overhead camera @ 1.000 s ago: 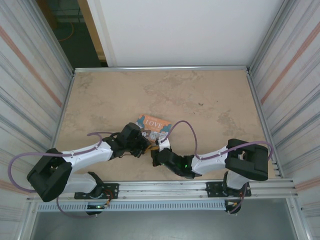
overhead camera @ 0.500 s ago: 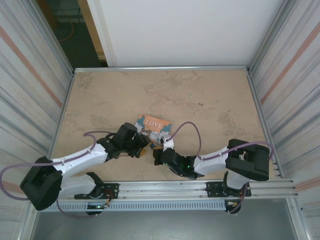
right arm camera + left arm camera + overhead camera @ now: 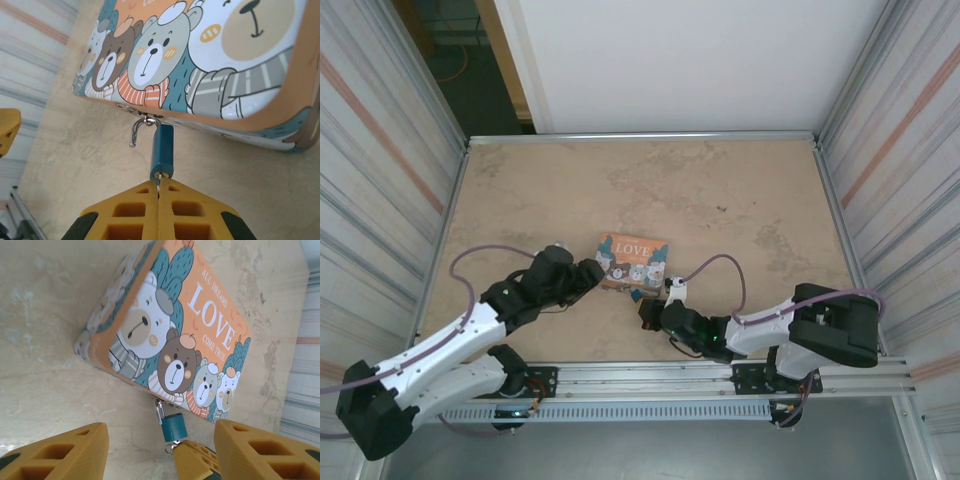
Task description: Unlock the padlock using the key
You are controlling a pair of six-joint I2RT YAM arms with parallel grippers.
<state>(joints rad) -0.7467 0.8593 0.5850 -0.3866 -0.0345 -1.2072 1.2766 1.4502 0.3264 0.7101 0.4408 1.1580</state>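
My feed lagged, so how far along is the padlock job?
Done, apparently: the padlock hangs from the orange box with its shackle open, hooked end free. In hand: the right gripper is shut on the key at the lock's base. Remaining: probably only letting go; the left gripper hangs open beside the box.

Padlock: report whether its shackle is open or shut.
Open. The padlock has its shackle swung out, free end clear of the blue body, hooked through the LOVE box latch.
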